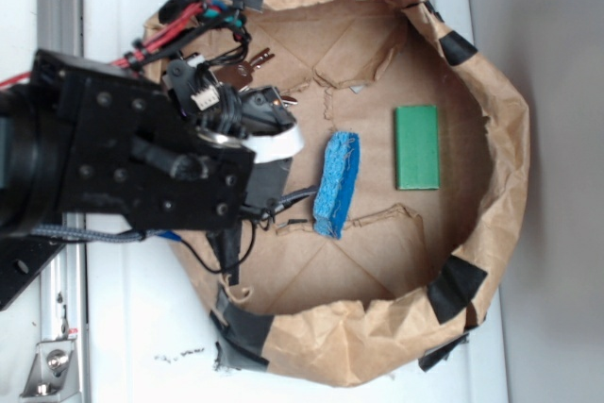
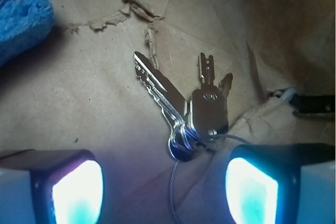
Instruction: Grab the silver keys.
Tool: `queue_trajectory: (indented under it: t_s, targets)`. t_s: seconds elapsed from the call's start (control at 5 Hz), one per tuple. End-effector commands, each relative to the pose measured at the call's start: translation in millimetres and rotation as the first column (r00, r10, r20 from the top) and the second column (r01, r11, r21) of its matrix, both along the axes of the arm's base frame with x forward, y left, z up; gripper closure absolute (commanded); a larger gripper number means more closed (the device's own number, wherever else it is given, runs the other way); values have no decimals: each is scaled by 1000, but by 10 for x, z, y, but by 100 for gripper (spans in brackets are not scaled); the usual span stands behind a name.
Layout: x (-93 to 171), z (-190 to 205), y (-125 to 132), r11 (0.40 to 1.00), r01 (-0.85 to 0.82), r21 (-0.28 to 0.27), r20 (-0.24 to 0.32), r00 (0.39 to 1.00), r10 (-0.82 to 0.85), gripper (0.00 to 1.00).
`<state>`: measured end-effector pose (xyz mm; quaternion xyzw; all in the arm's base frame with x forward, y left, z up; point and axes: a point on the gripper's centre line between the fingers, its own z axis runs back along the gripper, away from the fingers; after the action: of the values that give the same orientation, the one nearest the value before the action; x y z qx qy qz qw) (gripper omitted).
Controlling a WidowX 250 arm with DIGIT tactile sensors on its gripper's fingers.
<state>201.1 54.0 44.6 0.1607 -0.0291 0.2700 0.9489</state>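
Note:
The silver keys [image 2: 186, 108] lie fanned out on the brown paper floor, their heads bunched on a thin wire ring [image 2: 173, 182] that runs down between my fingers. My gripper [image 2: 165, 192] hangs open above them, its two glowing pads [image 2: 79, 192] wide apart, with the key heads just ahead of the gap and nothing held. In the exterior view the keys [image 1: 247, 67] peek out at the upper left of the paper bowl, mostly hidden behind my arm, and the gripper [image 1: 253, 112] sits right beside them.
A blue sponge [image 1: 336, 183] lies mid-bowl and a green rectangular block [image 1: 417, 146] lies to its right. The crumpled brown paper wall [image 1: 500, 120] with black tape patches rings the area. The sponge [image 2: 23, 17] shows at the wrist view's upper left.

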Motion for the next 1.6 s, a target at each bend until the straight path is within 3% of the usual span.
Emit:
queue_trajectory:
  t_s: [0.0, 0.2, 0.4, 0.6, 0.8, 1.0, 1.4]
  targets:
    - [51, 242, 248, 999, 48, -9, 58, 997, -48, 0]
    - [51, 281, 335, 996, 85, -29, 64, 995, -83, 0]
    - [55, 290, 446, 990, 109, -91, 27, 994, -107, 0]
    - [28, 251, 471, 986, 117, -115, -28, 992, -121, 0]
    - [-21, 225, 574, 988, 98, -118, -70, 992, -106, 0]
    - [-67, 190, 596, 985, 133, -106, -78, 987, -141, 0]
    - [-121, 119, 573, 959, 248, -138, -184, 945, -270, 0]
